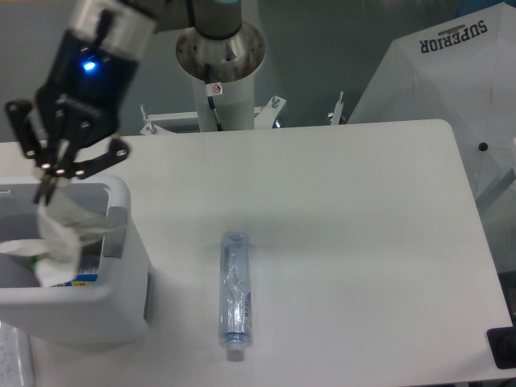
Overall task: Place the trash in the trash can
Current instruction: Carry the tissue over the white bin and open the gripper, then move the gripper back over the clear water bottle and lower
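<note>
The crushed clear plastic bottle (235, 294) with a bluish label lies lengthwise on the white table, cap toward the front edge. The pale grey-white trash can (105, 310) stands at the front left. My gripper (47, 187) is above the can's opening, shut on the crumpled white translucent wrapper (58, 246), which hangs down from the fingertips into the can's mouth. The bottle is well to the right of the gripper and apart from the can.
The arm's white base column (219, 56) stands at the back edge. A white canopy marked SUPERIOR (451, 72) is at the back right. A black object (503, 347) sits off the front right corner. A blue-labelled item (81, 280) lies inside the can.
</note>
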`<state>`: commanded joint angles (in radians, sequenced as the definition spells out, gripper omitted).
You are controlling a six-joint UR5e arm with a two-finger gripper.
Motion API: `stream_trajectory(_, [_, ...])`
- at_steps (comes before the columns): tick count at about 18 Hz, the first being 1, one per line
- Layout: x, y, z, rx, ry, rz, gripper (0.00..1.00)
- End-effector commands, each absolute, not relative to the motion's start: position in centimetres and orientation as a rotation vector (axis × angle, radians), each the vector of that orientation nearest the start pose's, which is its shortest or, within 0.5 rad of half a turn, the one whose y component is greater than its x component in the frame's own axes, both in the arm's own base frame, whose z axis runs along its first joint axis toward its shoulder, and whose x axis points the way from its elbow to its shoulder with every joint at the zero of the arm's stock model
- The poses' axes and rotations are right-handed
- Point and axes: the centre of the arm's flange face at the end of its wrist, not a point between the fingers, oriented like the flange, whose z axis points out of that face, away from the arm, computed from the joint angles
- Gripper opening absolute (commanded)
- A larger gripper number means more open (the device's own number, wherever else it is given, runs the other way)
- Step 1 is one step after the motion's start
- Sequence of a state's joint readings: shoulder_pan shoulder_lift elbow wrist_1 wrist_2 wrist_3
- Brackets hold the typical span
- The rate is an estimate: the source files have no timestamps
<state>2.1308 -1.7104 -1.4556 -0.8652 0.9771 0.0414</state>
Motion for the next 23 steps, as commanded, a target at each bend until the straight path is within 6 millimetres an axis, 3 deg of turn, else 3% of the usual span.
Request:
stream_trajectory(4, [-13.6,59.5,55.4,-2.313,-0.344,-0.454,0.06])
stream_trajectory(8, [-13.8,59.7,54.5,-2.326,-0.351,-0.461,0.08])
stream_trajectory(10, [-13.9,59.9,53.8,-2.337,-0.358,-0.468,0.14])
stream_trajectory(11, [-14.0,60.0,53.6,-2.340,-0.357,-0.467,0.24])
stream_trajectory(13, [-14.3,60.1,53.2,-2.353,-0.346,-0.434,0.62])
stream_trajectory(14, [-14.4,60.1,53.1,-2.360,-0.336,-0.414,0.76])
stream_trajectory(20, [-15.3,60.2,54.4,-2.354,-0.347,-0.340,0.90])
stream_trajectory(21, [-17.2,59.7,54.3,-2.358,-0.400,-0.286,0.94])
stream_trajectory(23, [-25.0,56.9,53.5,-2.350,-0.591,-0.158,0.99])
